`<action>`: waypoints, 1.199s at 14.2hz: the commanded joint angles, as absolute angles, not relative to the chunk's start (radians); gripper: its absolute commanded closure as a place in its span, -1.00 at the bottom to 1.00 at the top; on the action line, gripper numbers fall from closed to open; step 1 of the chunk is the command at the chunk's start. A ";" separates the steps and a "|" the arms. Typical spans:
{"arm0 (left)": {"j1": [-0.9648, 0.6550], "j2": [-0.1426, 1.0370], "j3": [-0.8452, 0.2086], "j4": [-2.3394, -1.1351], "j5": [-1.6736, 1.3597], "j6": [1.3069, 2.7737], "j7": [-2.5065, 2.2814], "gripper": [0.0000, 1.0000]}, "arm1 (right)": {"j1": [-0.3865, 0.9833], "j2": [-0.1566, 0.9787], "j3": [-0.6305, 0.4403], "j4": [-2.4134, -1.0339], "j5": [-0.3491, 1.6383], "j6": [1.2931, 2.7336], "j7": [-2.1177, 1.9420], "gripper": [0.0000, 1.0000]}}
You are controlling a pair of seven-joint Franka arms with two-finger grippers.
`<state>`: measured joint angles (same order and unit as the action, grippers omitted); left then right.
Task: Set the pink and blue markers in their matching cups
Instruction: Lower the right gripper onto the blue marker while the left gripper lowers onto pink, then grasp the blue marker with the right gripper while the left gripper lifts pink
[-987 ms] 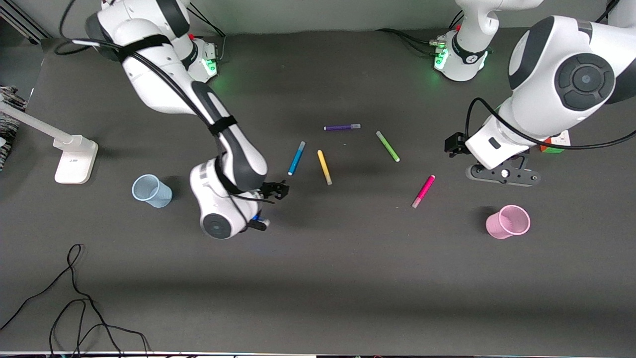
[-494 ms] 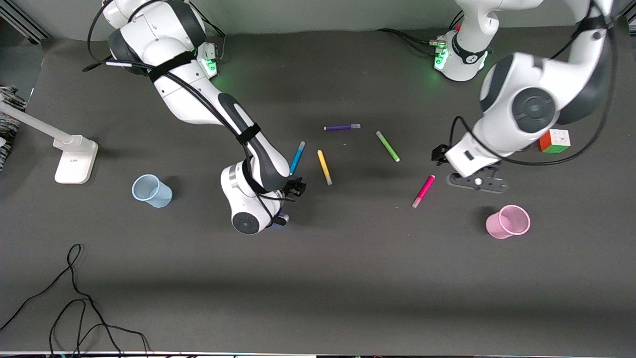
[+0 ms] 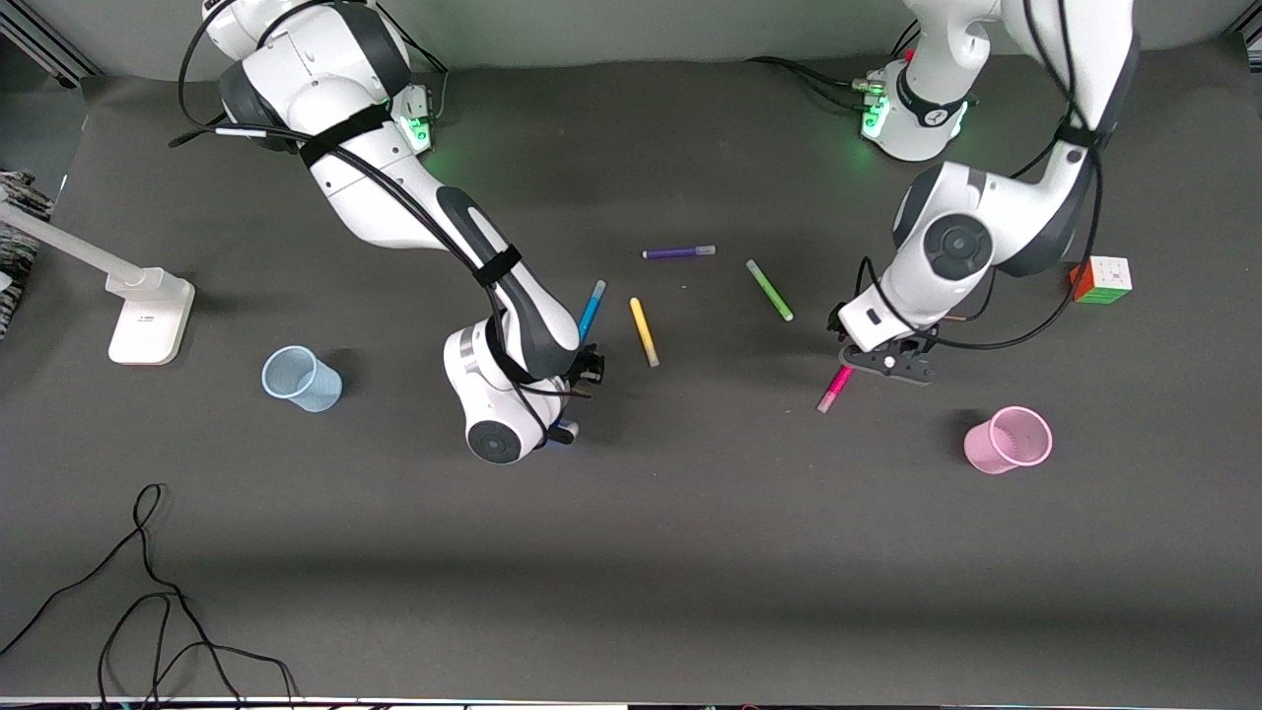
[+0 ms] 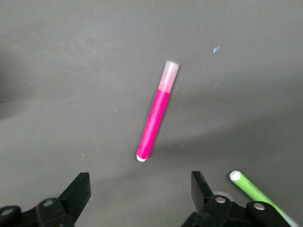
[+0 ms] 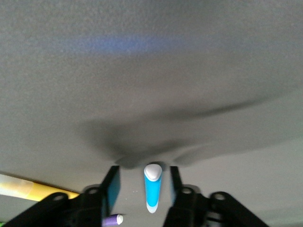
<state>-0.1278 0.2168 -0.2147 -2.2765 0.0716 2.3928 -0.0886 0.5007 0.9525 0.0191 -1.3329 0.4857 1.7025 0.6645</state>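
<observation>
Sitting nearest the camera, the translucent pink cup (image 3: 1008, 440) and pale blue cup (image 3: 301, 379) are waiting empty on the dark surface (image 3: 690, 552). Having swung in, the left hand (image 4: 141, 198) is now hovering released over the slim magenta-pink marker (image 3: 839, 381), while the right hand (image 5: 141, 187) is straddling the bright blue marker (image 5: 152, 187), not yet clenched.

Purple marker (image 3: 678, 252), yellow marker (image 3: 644, 331), green marker (image 3: 769, 289) — colour cube (image 3: 1101, 279), white stand (image 3: 148, 315), black cable (image 3: 148, 602).
</observation>
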 commanded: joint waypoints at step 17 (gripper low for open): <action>-0.138 0.385 -0.209 -2.247 0.091 2.476 -0.072 0.92 | 0.466 0.897 0.018 -1.312 0.503 1.569 0.634 -0.55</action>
<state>-0.1319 0.3996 -0.2111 -2.2577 0.0804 2.5185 -0.0599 0.4421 0.8894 0.0164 -1.2995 0.4864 1.5697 0.6514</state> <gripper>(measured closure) 0.617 0.899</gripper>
